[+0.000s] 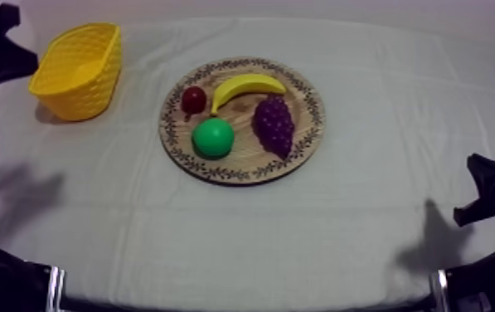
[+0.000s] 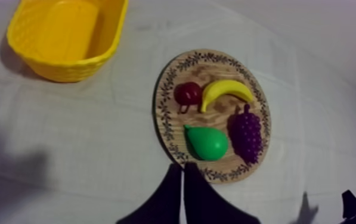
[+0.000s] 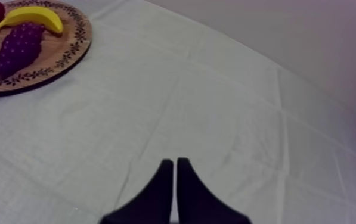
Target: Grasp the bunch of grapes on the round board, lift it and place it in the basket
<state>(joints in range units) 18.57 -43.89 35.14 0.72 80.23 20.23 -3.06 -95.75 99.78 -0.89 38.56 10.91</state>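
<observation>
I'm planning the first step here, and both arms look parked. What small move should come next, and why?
Probably reach the left gripper out over the bunch of grapes and open it. The grapes lie untouched on the wooden board. The left gripper and the right gripper are both shut on nothing, short of the board, and the yellow basket stands on the left side.

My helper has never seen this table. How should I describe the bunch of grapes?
Find the round wooden board on the grey-white cloth. On it, the bunch of grapes lies at the side away from the yellow basket, next to one end of the banana. It alone is dark purple and knobbly; the green pear and small red fruit are smooth.
</observation>
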